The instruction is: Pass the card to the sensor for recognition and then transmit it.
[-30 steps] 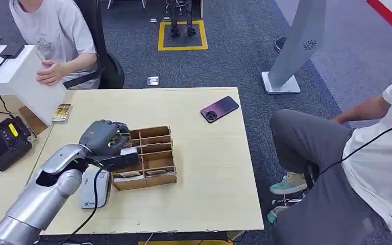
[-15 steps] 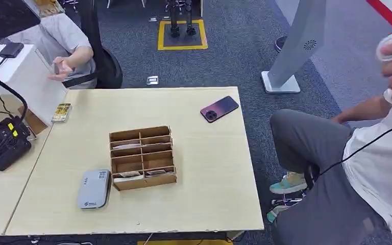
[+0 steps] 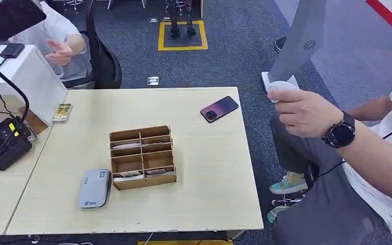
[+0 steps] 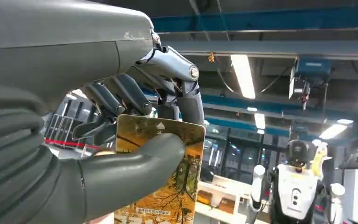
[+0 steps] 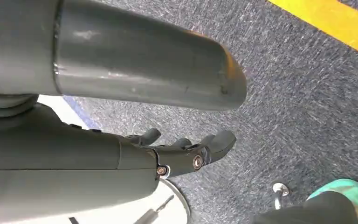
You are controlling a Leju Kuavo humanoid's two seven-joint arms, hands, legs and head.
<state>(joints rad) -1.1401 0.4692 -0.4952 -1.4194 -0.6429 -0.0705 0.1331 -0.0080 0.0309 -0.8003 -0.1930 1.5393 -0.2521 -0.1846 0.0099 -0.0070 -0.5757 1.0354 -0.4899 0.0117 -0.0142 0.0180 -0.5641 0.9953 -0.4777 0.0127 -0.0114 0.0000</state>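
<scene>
Although the left hand [image 4: 135,140] held the glossy yellow card printed with autumn trees [image 4: 161,172] pinched between its thick grey thumb and darker fingers, the card was up in the air, with ceiling lights behind it in the left wrist view, and well apart from the flat grey card reader [image 3: 94,188] that lay on the pale wooden table [image 3: 204,168] just beside the brown cardboard compartment box [image 3: 143,157]. The main risk, judged from this, lay in the descent: the thumb covered only part of the card's face, so a quick swing down could let it slide or twist in the grip and fall to the floor. A second risk was a tilted pass over the reader, which might not register, or a low one that nudged the box. The right hand [image 5: 186,151] hung beside the body over blue-grey carpet, fingers loosely apart and grasping nothing. A seated person's hand wearing a black watch [image 3: 301,112] reached in near the table's far edge, so the handover could go awry if timing slipped.
</scene>
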